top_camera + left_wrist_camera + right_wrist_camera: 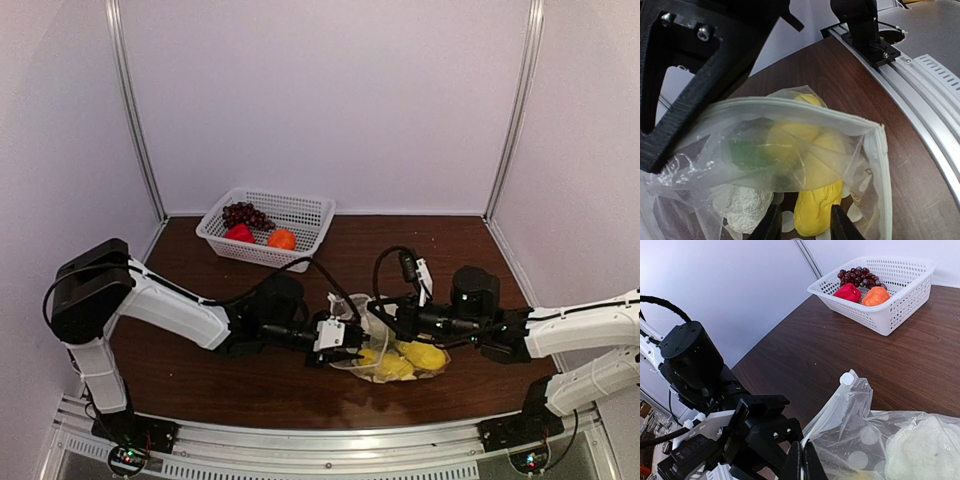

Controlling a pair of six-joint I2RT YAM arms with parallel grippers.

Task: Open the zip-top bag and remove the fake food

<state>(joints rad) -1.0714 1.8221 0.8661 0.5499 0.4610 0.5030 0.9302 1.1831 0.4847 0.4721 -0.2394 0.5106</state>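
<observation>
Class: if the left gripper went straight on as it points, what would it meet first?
Probably the yellow fake food inside the zip-top bag, just ahead of the left gripper; depth unclear.

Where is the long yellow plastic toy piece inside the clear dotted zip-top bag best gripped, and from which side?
Probably grip the long yellow plastic toy piece across its narrow width, entering through the open mouth of the clear dotted zip-top bag. It lies lengthwise toward that opening, and the left gripper stands astride its near end.
</observation>
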